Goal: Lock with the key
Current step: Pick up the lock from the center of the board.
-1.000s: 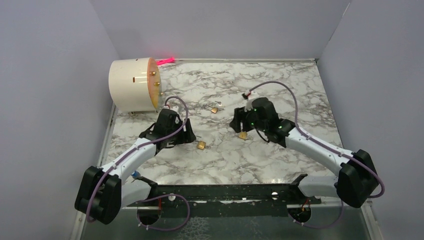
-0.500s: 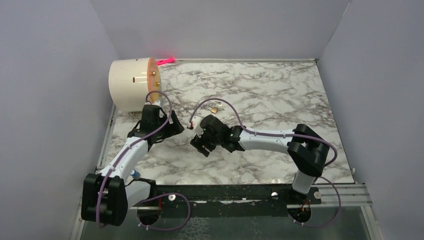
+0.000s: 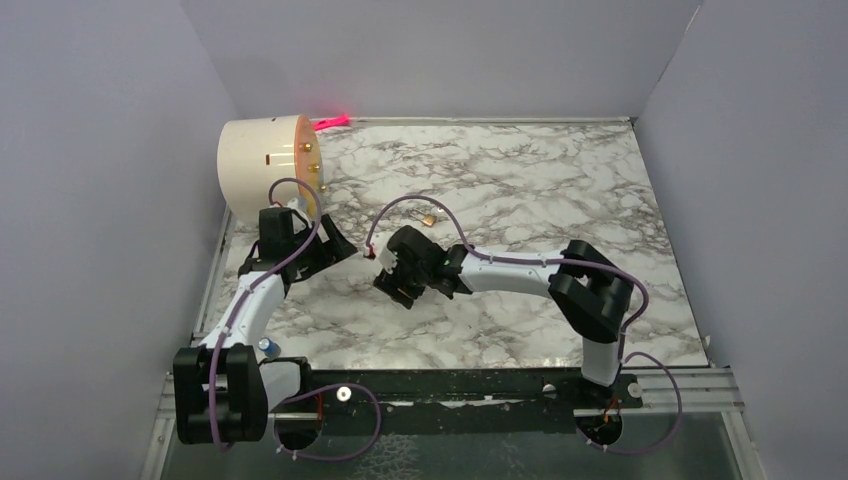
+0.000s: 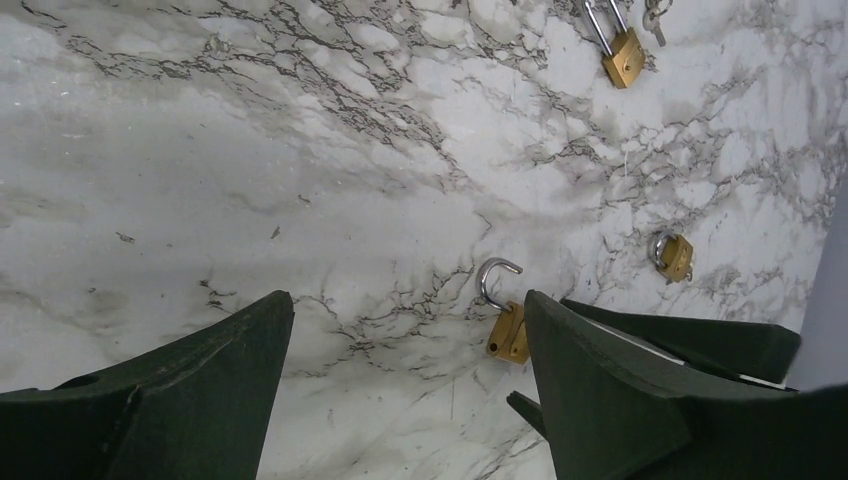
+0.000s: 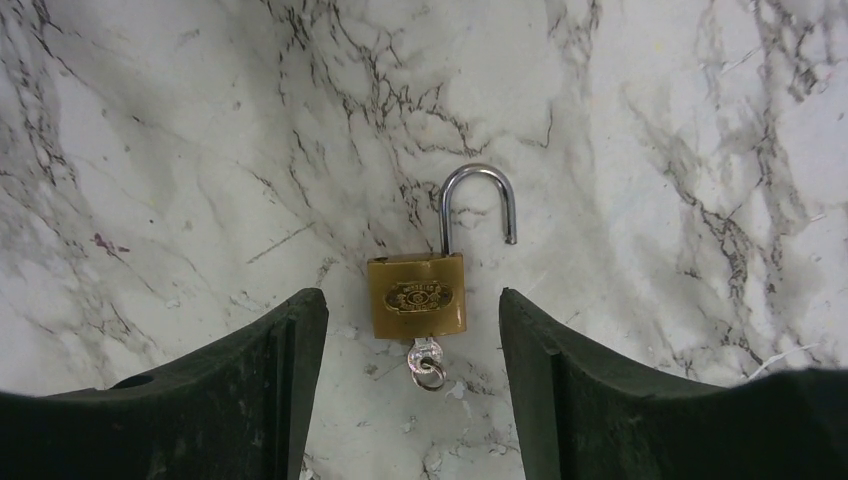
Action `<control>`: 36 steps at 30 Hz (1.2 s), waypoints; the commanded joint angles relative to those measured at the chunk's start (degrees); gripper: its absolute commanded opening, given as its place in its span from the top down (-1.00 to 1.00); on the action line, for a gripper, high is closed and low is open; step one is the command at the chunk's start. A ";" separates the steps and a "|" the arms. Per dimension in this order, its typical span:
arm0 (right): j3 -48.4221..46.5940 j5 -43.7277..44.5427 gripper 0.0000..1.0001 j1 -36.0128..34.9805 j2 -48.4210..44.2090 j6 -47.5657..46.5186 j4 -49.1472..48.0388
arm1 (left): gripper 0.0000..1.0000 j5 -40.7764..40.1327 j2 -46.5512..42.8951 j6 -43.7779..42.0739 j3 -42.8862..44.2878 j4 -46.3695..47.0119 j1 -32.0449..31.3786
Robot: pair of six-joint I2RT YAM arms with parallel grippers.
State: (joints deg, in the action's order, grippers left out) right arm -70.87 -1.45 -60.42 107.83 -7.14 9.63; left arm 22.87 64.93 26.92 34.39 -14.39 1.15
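Note:
In the right wrist view a brass padlock (image 5: 415,297) lies flat on the marble with its steel shackle (image 5: 478,200) swung open. A small key (image 5: 425,363) with a ring sticks out of its bottom. My right gripper (image 5: 412,296) is open just above it, with the lock body between the fingers and touching neither. In the top view the right gripper (image 3: 392,285) hides this lock. My left gripper (image 4: 405,310) is open and empty over bare marble. The open padlock (image 4: 508,330) shows beside its right finger. In the top view the left gripper (image 3: 343,250) sits just left of the right one.
A white cylinder (image 3: 262,170) with brass pegs lies at the back left, with a pink item (image 3: 333,122) behind it. Another brass padlock (image 3: 428,219) lies mid-table. The left wrist view shows two further padlocks (image 4: 625,57) (image 4: 677,256). Grey walls enclose the table.
My right arm has swung left across the table and now hovers over the padlock near the left gripper. My left arm has drawn back left towards the cylinder.

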 commanded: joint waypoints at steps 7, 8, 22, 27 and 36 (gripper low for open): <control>-0.97 -0.43 -0.27 -0.13 4.04 -0.08 4.65 | -0.72 4.35 0.46 -0.33 0.41 2.61 0.95; -0.98 -0.58 -0.25 -0.13 4.10 -0.03 4.62 | -0.71 4.37 0.40 -0.30 0.41 2.66 0.93; -1.63 0.79 0.53 -0.40 5.94 0.72 5.65 | -0.70 4.72 0.62 -0.16 0.26 2.96 1.05; -0.65 0.70 0.66 -0.35 5.02 2.90 4.52 | -0.70 5.26 0.33 -0.20 0.23 3.14 1.01; 1.01 -10.56 0.68 5.39 -3.50 5.57 3.65 | -0.71 15.83 0.84 0.00 -0.52 8.54 1.05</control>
State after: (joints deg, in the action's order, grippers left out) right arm -71.26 -4.67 -58.57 109.16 -3.49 13.02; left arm 30.02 65.39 27.00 34.26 -10.63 1.83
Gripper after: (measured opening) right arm 0.283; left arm 0.854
